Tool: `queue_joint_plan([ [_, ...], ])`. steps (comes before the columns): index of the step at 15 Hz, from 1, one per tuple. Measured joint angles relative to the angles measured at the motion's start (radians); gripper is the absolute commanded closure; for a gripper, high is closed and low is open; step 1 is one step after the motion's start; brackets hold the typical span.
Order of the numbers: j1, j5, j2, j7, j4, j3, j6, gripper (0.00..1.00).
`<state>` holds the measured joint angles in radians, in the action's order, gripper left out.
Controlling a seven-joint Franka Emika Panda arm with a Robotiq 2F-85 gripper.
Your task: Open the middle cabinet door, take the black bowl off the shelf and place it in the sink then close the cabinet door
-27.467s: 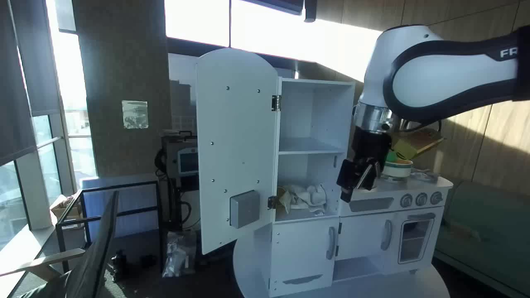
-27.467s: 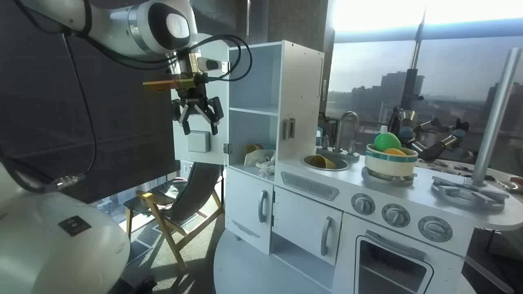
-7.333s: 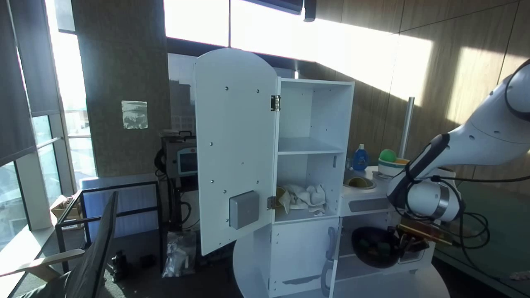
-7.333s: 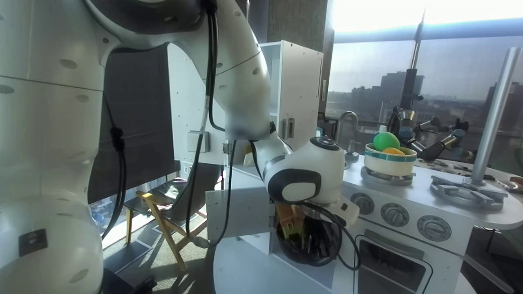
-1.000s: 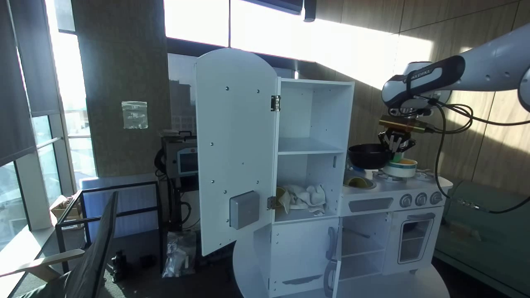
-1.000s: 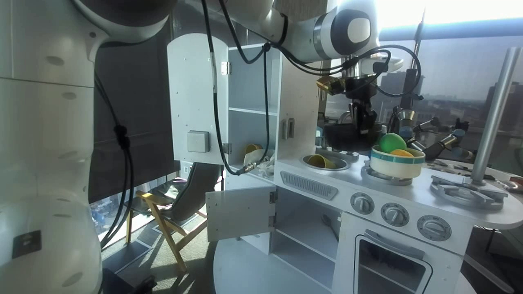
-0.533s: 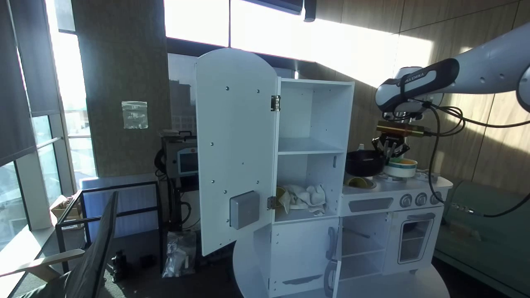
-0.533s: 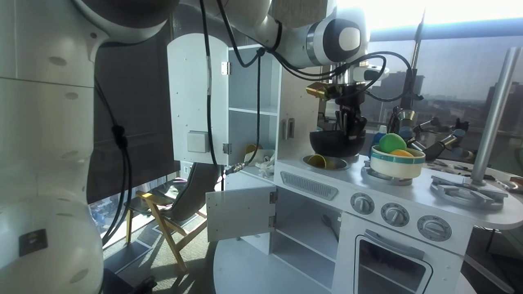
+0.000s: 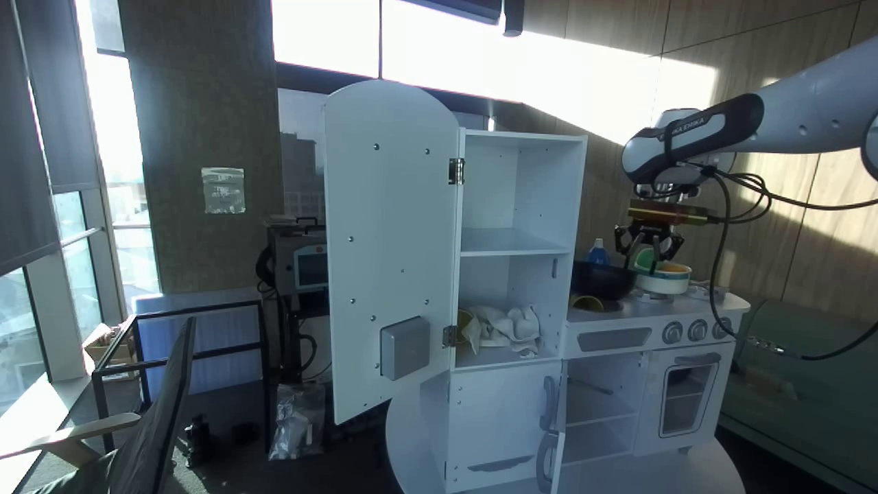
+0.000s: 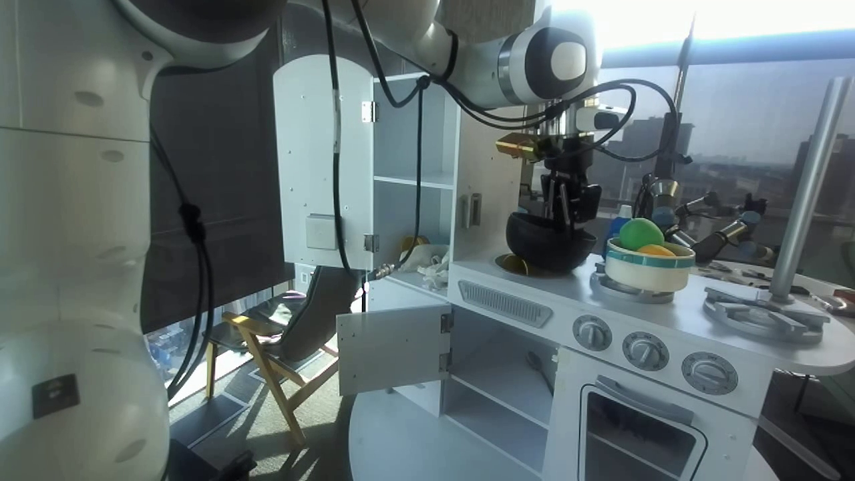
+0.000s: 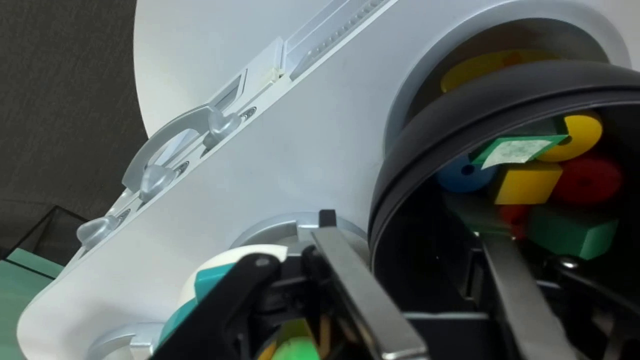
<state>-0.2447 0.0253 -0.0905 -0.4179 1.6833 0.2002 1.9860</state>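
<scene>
The black bowl (image 10: 544, 247) sits tilted over the sink (image 11: 395, 117), low on the counter, with colored toy pieces (image 11: 530, 182) inside. My gripper (image 11: 410, 227) is open astride the bowl's rim: one finger (image 11: 350, 270) outside the wall, the other over the bowl's inside. A gap shows between the outer finger and the wall. In an exterior view the gripper (image 9: 643, 266) is spread above the bowl's edge. The middle cabinet door (image 10: 394, 351) stands wide open in both exterior views. A dark spoon (image 10: 540, 371) lies on the shelf (image 10: 494, 381) behind it.
A yellow cup (image 10: 516, 264) lies in the sink, partly under the bowl. Close by on a burner is a white-and-teal pot (image 10: 648, 270) with a green ball (image 10: 641, 234). A blue bottle (image 9: 598, 254) stands behind. The tall arched door (image 9: 394, 254) hangs open.
Earlier, the middle door swung open and the bowl came out of the cabinet. Over the last second, the held bowl moved down to the sink; then the jaws spread and let it go.
</scene>
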Motion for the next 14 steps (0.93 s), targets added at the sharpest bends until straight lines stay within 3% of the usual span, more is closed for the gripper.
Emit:
queue_joint_plan([
  [1, 0.0, 0.0, 0.006, 0.011, 0.001, 0.0, -0.003, 0.05],
  [3, 0.0, 0.0, 0.022, 0.039, 0.002, 0.0, -0.02, 0.0],
  [8, 0.007, 0.019, 0.076, 0.134, 0.031, 0.0, -0.137, 0.0],
  [14, 0.033, 0.134, 0.15, 0.238, 0.167, -0.015, -0.2, 0.0],
])
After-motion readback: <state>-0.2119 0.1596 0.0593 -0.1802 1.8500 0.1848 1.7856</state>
